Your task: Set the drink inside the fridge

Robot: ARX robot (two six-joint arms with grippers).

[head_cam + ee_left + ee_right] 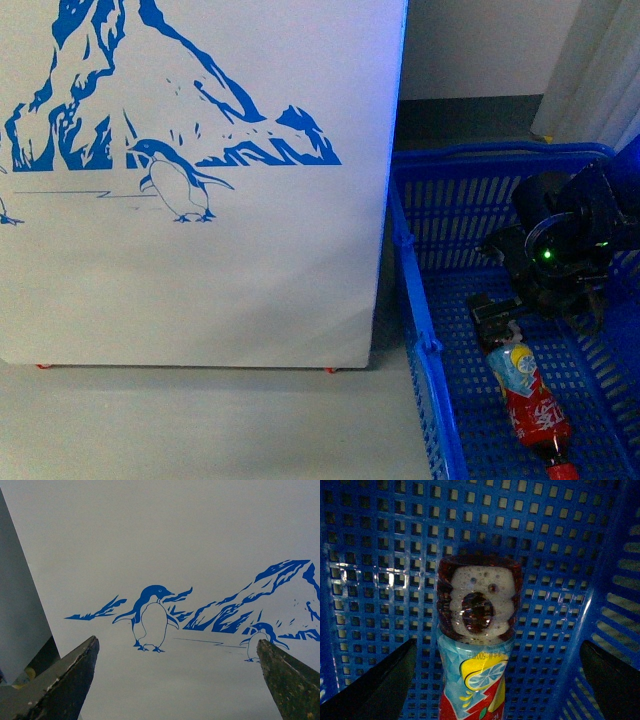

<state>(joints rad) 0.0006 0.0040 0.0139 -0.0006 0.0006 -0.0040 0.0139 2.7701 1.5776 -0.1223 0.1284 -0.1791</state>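
Observation:
The drink [525, 395] lies on its side in a blue basket, red cap toward me, base toward the gripper. My right gripper [538, 312] hovers open just beyond the bottle's base, inside the basket. In the right wrist view the drink [477, 680] runs lengthwise between the two spread fingers of the right gripper [497, 644], its foamy base facing the camera; nothing touches it. The fridge [200, 280] shows as a white wall with blue penguin-and-mountain print. My left gripper [177, 641] is open and empty, facing the fridge wall [200, 555].
The blue basket [420, 300] stands on the floor against the fridge's right side; its lattice walls [560, 555] close in around the right gripper. Grey floor [200, 420] lies in front of the fridge. A pale curtain [590, 70] hangs at the back right.

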